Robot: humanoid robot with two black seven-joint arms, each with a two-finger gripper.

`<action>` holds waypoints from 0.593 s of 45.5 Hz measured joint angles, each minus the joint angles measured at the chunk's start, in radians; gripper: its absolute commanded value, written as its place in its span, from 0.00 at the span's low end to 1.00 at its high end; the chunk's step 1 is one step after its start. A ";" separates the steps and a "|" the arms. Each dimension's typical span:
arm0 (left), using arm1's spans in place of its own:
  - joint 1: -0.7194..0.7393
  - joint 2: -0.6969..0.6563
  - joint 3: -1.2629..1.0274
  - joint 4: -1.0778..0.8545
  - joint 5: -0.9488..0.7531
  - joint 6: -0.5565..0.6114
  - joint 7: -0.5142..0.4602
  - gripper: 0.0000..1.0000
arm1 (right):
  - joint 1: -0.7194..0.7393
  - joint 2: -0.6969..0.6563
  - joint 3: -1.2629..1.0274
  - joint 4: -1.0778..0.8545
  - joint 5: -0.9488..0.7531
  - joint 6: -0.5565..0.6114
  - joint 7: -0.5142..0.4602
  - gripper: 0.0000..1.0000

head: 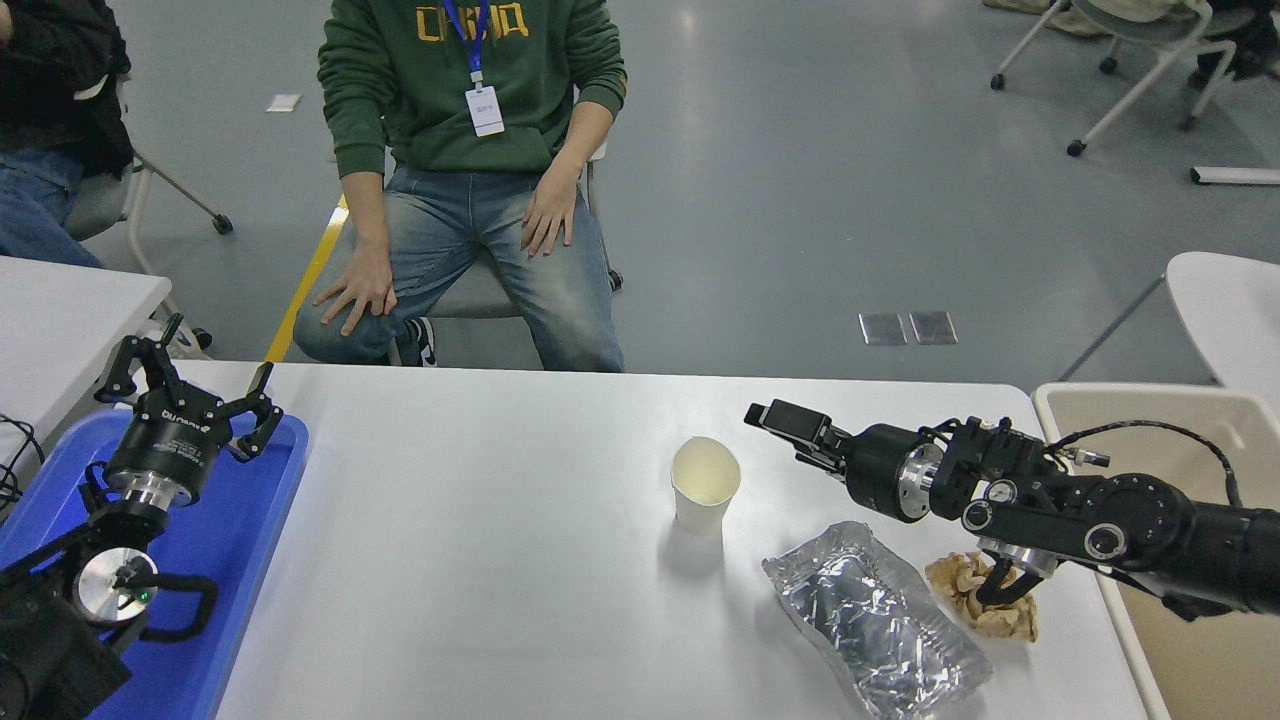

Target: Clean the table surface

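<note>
Hovering above the table surface [480,560] near paper cup [706,483], right claw [785,422], opening indiscernible.

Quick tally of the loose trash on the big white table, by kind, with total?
Paper cup: 1
Silver foil bag: 1
Crumpled brown paper: 1
Total: 3
</note>
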 measured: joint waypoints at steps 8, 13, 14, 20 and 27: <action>0.000 0.000 0.000 0.000 0.000 0.000 0.000 1.00 | 0.026 0.053 -0.070 -0.045 0.006 0.001 -0.045 1.00; 0.000 0.000 0.000 0.000 0.000 0.000 0.000 1.00 | 0.031 0.085 -0.090 -0.071 0.010 0.003 -0.079 1.00; 0.000 0.000 0.000 0.000 0.000 0.000 0.000 1.00 | 0.032 0.091 -0.092 -0.075 0.011 0.003 -0.085 1.00; 0.000 0.000 0.000 0.000 0.000 0.000 0.000 1.00 | 0.035 0.125 -0.100 -0.097 0.018 0.006 -0.120 1.00; 0.000 0.000 0.000 0.000 0.000 0.000 0.000 1.00 | 0.040 0.155 -0.105 -0.109 0.024 0.009 -0.149 1.00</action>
